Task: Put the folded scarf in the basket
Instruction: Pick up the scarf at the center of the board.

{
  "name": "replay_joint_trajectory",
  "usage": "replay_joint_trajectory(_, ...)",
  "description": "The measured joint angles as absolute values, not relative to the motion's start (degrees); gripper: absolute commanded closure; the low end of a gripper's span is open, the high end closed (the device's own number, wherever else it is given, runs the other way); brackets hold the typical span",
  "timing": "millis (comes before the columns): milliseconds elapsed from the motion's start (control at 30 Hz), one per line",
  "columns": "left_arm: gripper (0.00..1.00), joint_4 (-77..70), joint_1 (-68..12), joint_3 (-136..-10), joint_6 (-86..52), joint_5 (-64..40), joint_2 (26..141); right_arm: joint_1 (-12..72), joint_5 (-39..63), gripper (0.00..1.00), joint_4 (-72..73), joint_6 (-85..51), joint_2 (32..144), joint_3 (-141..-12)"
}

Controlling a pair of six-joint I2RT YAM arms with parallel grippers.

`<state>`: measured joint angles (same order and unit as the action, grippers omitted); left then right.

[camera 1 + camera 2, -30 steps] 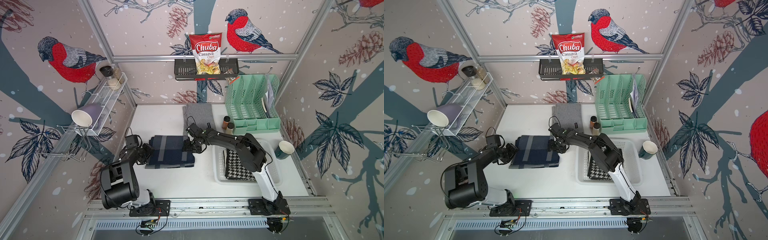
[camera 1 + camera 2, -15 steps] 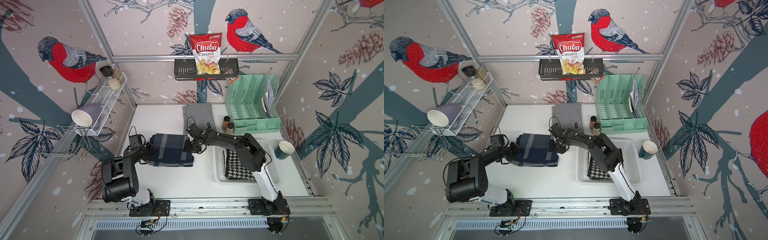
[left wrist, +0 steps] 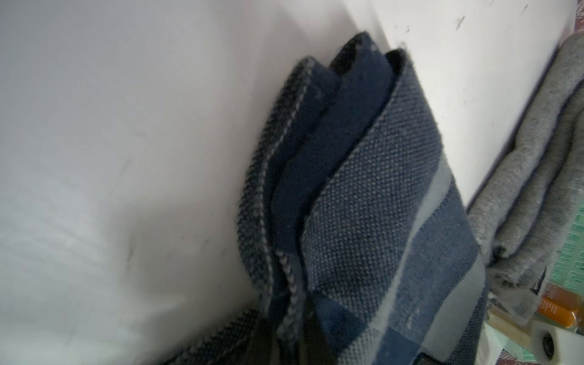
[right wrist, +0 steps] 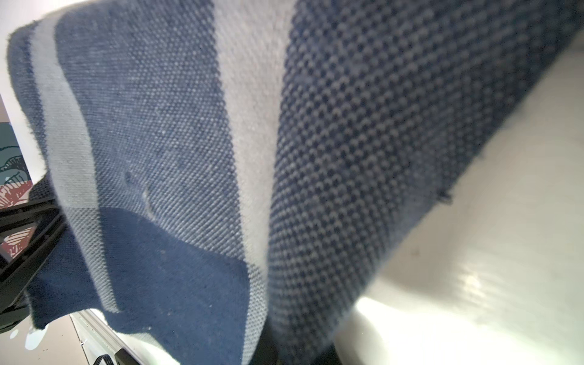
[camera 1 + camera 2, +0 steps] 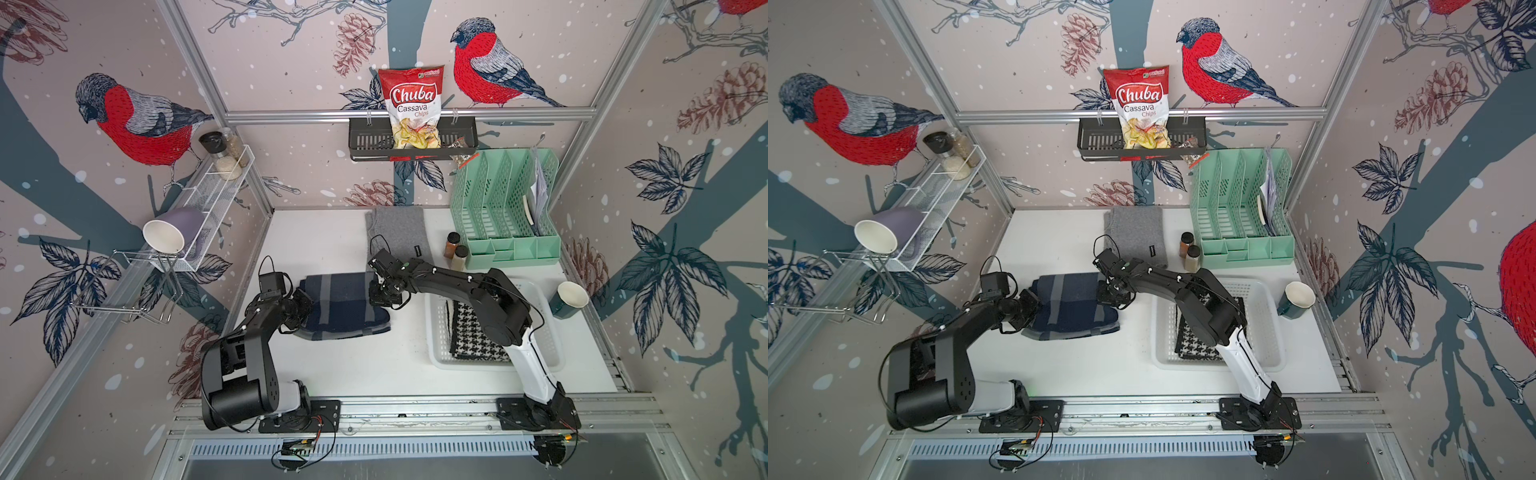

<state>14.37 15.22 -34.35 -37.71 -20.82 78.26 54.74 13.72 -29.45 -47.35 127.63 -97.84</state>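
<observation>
both claws are closed on the folded scarf (image 5: 347, 305), which is navy with grey stripes. the left gripper (image 5: 306, 309) pinches one short edge and the right gripper (image 5: 379, 297) the opposite edge, so the cloth spans the gap between them over the white table (image 5: 374, 374). the basket (image 5: 434, 332) sits beyond the right gripper, away from the scarf, with a houndstooth cloth (image 5: 471, 336) inside. the grasp looks made; lifting, carrying across and releasing into the basket remain.
</observation>
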Motion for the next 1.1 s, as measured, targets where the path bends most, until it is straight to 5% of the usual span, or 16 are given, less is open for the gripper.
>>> replay_joint_trajectory(1100, 1.0, 24.14, 11.35, -35.66, -40.84, -21.19, 66.46, 55.66, 9.15, 1.0, -34.98, -48.29, 120.16, -98.06)
